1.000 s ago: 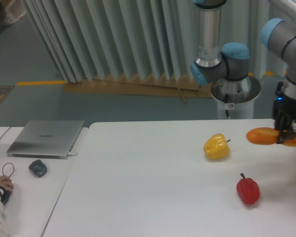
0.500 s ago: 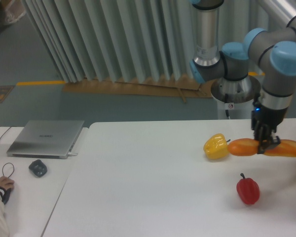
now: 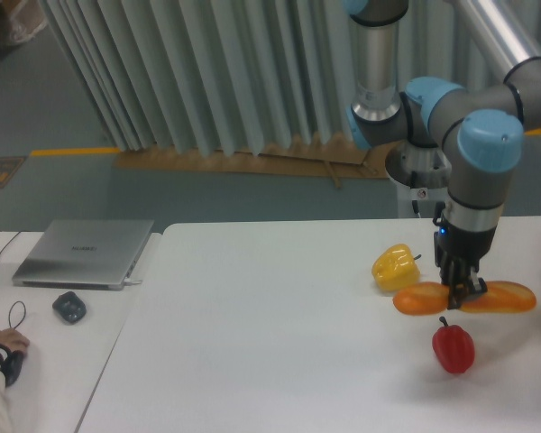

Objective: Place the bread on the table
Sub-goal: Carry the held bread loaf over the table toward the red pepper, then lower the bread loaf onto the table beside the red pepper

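Pale vertical blinds and a grey floor with a yellow line fill the upper frame behind a large white worktop [image 3: 279,343] that spans the lower centre and right. At right of frame, the UR5e arm reaches down with its hand [image 3: 457,293] closed around the middle of the bread [image 3: 424,299], a glossy golden-orange baguette held level with its long axis running left to right across the picture. The loaf sticks out on both sides of the grip, the left end near the yellow bell pepper [image 3: 395,268], which sits on the worktop just up and to the left, and the right end reaching toward the frame's right edge. The red bell pepper [image 3: 453,349] stands on the worktop directly below the hand in the picture, close under the loaf. The bread appears to hang a little above the surface; whether it touches cannot be told from this view. The relation that matters now is vertical: the loaf lies crosswise beneath the hand, between the two peppers, so a straight descent looks likely to set it down in the gap, with the red pepper the nearer risk. At left, a narrower desk carries a closed laptop [image 3: 84,252] and a mouse [image 3: 69,307]; a person's hand [image 3: 2,345] rests at the lower left edge.
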